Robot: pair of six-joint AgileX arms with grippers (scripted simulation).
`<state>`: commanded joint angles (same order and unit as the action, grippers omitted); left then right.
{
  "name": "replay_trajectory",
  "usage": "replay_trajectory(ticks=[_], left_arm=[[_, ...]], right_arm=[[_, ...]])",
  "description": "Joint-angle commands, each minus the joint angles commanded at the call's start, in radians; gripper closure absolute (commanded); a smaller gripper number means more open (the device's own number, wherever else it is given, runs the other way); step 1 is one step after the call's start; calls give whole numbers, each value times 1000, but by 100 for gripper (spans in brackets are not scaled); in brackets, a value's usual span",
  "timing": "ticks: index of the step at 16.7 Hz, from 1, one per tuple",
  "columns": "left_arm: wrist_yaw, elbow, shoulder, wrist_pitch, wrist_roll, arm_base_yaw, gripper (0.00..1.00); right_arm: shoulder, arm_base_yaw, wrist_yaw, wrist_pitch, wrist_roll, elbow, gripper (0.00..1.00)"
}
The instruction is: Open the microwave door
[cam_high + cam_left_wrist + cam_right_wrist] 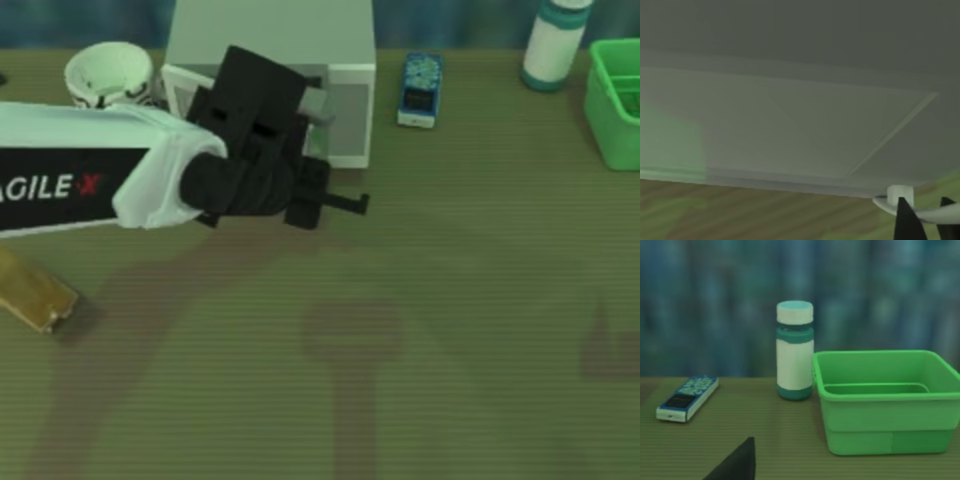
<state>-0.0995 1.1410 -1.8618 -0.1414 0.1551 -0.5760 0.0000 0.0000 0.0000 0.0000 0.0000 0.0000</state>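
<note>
Near edge of the table [420, 400]: a wooden block [35, 292] at left, shadows only otherwise. Left arm [90, 170] reaches in from the left; left gripper [345, 203] sits just in front of the microwave [270, 45], w/ dark fingers [350, 204] pointing right, close together, white door handle seen between them; can't tell for sure if fully closed. Wrist body covers much of the microwave front. Microwave door [345, 125] shows to the right of the wrist, looks flush w/ the front, i.e. not swung out. Left wrist view: grey window panel [790, 130] fills the frame, v. close.

Microwave is at the back, left of centre. Left of it: a white bowl [108, 73]. Right of it: a blue-white remote [420, 90], then a teal-white bottle [556, 42], then a green bin [615, 100] at the right edge. Right arm not in top view; right wrist view looks at the remote [687, 397], bottle [795, 350], bin [887, 400].
</note>
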Motion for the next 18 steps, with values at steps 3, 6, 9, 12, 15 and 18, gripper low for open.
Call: replay_trajectory(ticks=[3,6,9,12,15,18], left_arm=[[0,0,0,0,0,0,100],[0,0,0,0,0,0,100],[0,0,0,0,0,0,100],[15,-6,4,1,-6,-3,100],[30,-24,20,10,-33,10,100],[35,-31,23,11,-41,14,100]], right_arm=[[0,0,0,0,0,0,0],[0,0,0,0,0,0,0],[0,0,0,0,0,0,0],[0,0,0,0,0,0,0],[0,0,0,0,0,0,0],[0,0,0,0,0,0,0]])
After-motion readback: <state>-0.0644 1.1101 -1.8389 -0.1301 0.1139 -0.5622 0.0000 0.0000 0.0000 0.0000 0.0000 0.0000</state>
